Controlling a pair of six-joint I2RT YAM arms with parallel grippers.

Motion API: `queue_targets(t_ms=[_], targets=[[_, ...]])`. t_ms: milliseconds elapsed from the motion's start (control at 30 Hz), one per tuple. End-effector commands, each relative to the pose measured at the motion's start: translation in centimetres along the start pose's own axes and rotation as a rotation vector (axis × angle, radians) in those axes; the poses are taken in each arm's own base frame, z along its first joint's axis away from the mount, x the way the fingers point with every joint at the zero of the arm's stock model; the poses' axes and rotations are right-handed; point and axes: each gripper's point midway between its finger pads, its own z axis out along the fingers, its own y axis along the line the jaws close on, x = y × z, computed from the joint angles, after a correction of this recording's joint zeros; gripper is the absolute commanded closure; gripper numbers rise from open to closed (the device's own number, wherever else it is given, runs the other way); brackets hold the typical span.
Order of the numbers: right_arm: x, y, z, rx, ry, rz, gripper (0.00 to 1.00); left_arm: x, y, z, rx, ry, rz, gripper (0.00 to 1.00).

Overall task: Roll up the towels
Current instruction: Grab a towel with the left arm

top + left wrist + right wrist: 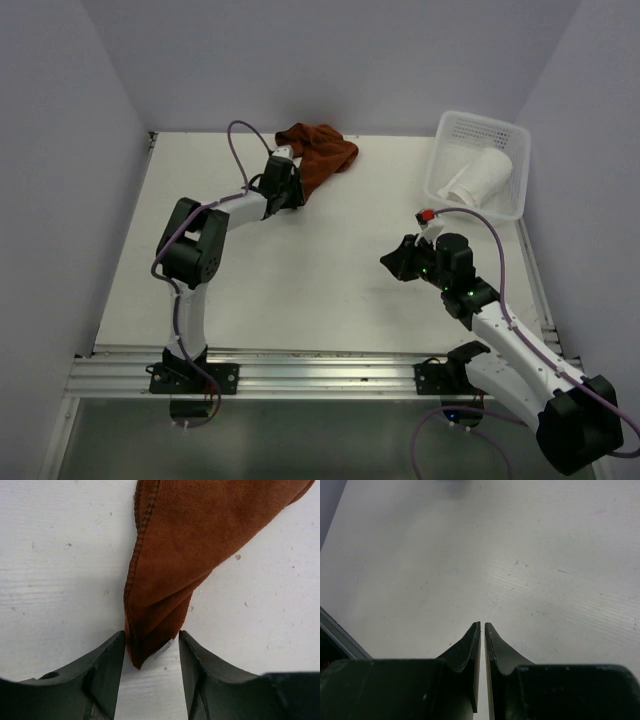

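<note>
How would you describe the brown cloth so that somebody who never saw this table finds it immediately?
On the white table, go to the far edge, near its middle. There lies a crumpled rust-brown cloth towel, with the left gripper at its near corner. It is the only dark, loose cloth; the white towel sits rolled in the white perforated plastic basket.

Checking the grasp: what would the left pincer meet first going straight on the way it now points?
The rust-brown towel: its corner lies between the parted jaws of the left pincer, so contact looks immediate, though depth is unclear.
</note>
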Motion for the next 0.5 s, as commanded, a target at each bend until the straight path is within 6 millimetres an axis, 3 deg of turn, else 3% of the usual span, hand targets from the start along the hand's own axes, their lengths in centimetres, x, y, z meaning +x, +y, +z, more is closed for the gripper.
queue_targets(t_ms=[0, 167, 467], targets=[[-0.1, 0.9, 0.3, -0.048, -0.004, 0.007, 0.88, -5.6, -1.7, -3.3, 0.041, -0.187, -0.002, 0.47], [0.1, 0.9, 0.7, -0.057, 0.000, 0.015, 0.88, -6.3, -1.2, -3.9, 0.019, -0.218, 0.017, 0.41], [0.2, 0.8, 0.8, -0.056, 0.005, 0.020, 0.87, -3.5, 0.1, -1.4, -0.033, -0.133, 0.013, 0.40]])
